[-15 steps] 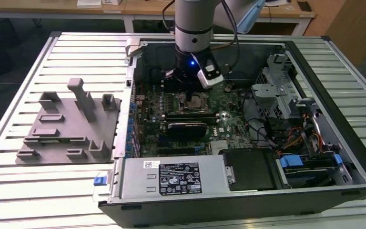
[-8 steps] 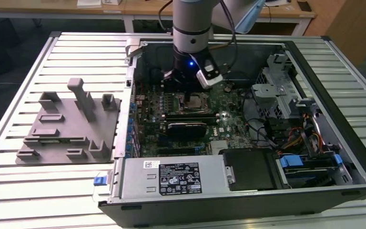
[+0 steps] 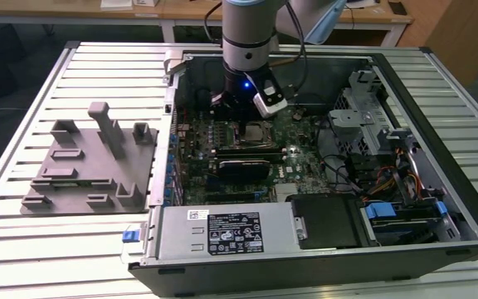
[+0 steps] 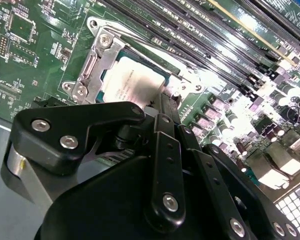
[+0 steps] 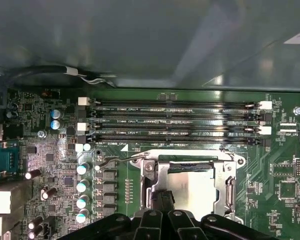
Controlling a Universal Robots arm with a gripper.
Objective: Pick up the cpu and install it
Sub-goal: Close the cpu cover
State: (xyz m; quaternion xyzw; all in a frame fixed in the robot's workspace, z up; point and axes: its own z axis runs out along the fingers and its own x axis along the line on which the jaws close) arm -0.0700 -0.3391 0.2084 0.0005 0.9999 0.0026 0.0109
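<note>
gripper (image 4: 162, 100) hanging over board (image 5: 40, 150) at cpu's edge, contact unclear, grip state: shut, holding nothing | cpu (image 4: 135, 80) lying flat inside metal socket frame (image 4: 97, 55) | memory slots (image 5: 175, 125) running just beside frame | exterior view: case wall (image 3: 171, 118) sitting at cpu's 9 o'clock, drive cage (image 3: 363, 118) at 3 o'clock, well apart; space over board standing open
</note>
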